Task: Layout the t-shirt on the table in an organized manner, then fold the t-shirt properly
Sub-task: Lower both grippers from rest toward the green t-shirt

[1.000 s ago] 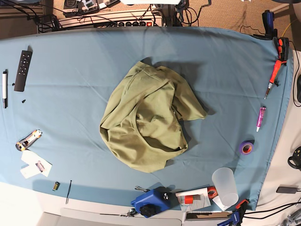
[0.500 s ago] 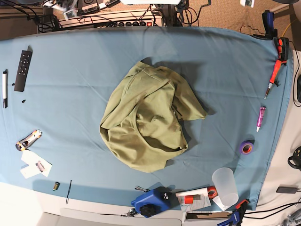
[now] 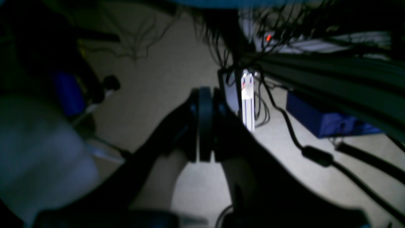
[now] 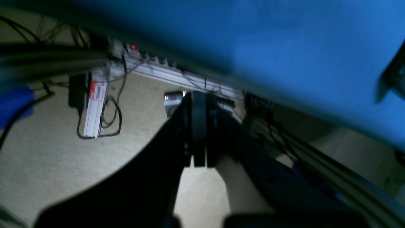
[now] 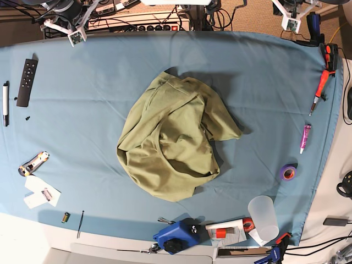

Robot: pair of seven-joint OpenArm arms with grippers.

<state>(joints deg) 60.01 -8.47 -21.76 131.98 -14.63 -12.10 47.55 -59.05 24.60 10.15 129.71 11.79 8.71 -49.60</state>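
Observation:
The olive-green t-shirt [image 5: 173, 140] lies crumpled in a heap at the middle of the light blue table [image 5: 82, 126]. Neither arm touches it. In the base view the right arm [image 5: 69, 22] shows at the far left corner and the left arm [image 5: 290, 15] at the far right edge, both beyond the table's back edge. The left wrist view has my left gripper [image 3: 205, 95] shut, with nothing between its fingers, over the floor and cables. My right gripper [image 4: 198, 98] is shut and empty too, just off the blue table edge [image 4: 284, 47].
A remote [image 5: 26, 82], pen [image 5: 5, 103] and box cutter [image 5: 33, 163] lie at the left. Near the front edge are a blue tool [image 5: 176, 236] and a plastic cup [image 5: 264, 220]. Purple tape [image 5: 287, 172], a pink tube [image 5: 304, 137] and a red screwdriver [image 5: 322, 88] sit at the right.
Both arms have come into the base view along the table's far edge. The t-shirt has not moved.

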